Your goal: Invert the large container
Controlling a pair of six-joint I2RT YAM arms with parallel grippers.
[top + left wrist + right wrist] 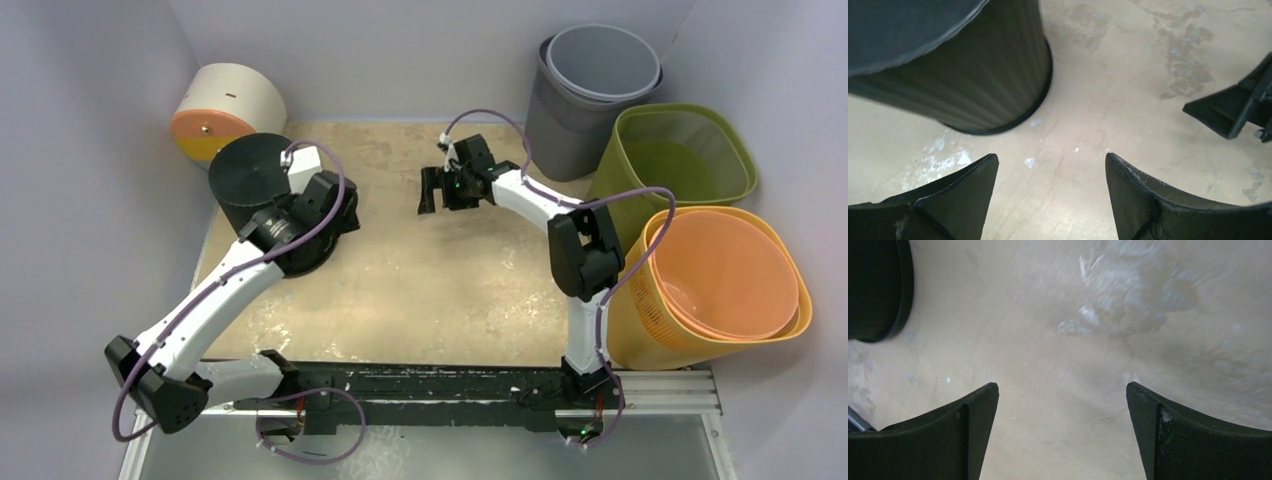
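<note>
The large black container (252, 175) stands at the table's left with its closed flat end up and its wide rim on the tabletop. In the left wrist view its ribbed wall (968, 70) fills the upper left. My left gripper (338, 212) is open and empty just right of the container, not touching it; its jaws (1052, 165) stand wide over bare table. My right gripper (430, 190) is open and empty over the middle back of the table. It shows in the left wrist view (1238, 110). The right wrist view (1062, 390) shows the container's edge (875, 290) at far left.
A white drum with an orange end (225, 110) lies off the table's back left. Stacked grey bins (590, 90), a green bin (680, 150) and nested orange baskets (720, 280) stand along the right side. The tan tabletop (430, 290) is worn and stained.
</note>
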